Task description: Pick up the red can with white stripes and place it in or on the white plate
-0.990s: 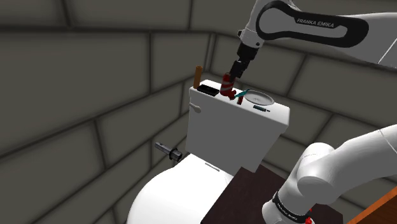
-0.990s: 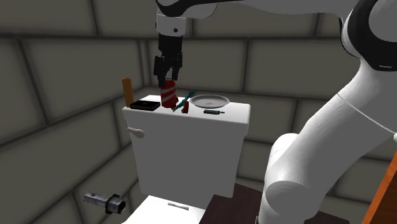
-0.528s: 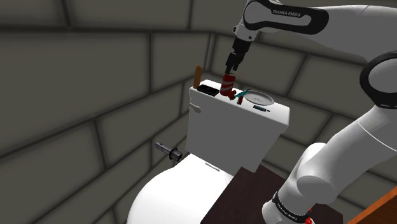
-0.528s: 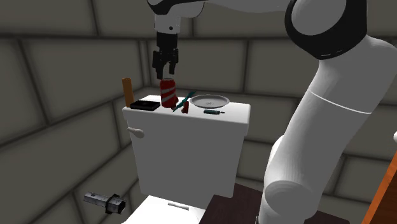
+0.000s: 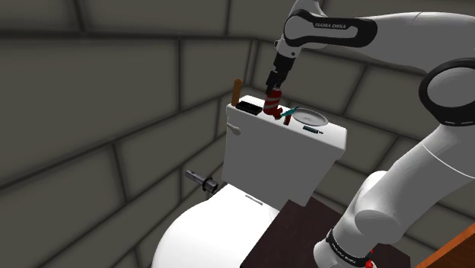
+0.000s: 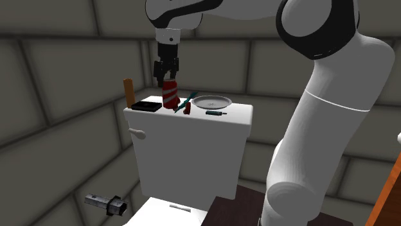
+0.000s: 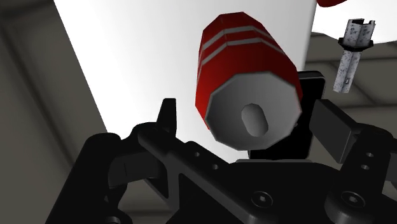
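A red can with white stripes stands on the toilet tank lid near its back edge, between a black box and the white plate. The gripper hangs at the can's top, wide open. In the wrist view its fingers flank the grey can end with a gap on each side, so nothing is held. The can's base is hidden there by its own body. A red-and-teal tool lies just beside the can toward the plate and overlaps its foot in the shoulder view; what kind of tool it is is unclear. A small dark item lies near the plate. A brown stick rises behind the box.
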You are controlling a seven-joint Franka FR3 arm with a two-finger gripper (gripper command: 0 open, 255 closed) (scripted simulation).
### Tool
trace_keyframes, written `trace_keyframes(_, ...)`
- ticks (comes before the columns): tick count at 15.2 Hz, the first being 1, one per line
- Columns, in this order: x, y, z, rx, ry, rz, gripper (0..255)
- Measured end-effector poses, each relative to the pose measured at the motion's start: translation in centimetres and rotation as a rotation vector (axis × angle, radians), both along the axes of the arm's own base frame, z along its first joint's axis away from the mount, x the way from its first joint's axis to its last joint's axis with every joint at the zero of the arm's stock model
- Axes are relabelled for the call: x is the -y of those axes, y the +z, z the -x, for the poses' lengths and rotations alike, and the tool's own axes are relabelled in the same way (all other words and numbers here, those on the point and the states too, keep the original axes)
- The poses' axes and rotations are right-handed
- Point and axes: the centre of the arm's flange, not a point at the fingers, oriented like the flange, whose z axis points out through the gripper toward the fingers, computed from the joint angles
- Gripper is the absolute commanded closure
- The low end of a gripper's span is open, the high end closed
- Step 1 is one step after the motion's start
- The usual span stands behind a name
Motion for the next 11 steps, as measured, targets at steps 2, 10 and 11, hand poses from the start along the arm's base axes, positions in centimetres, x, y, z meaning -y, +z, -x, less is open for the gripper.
trace_keyframes(2,0.06,-0.53,-0.10,0.000,0.000,0.000,0)
trace_keyframes(10,0.10,-0.65,-0.11,0.000,0.000,0.000,255)
trace_keyframes(11,0.10,-0.65,-0.10,0.000,0.000,0.000,255)
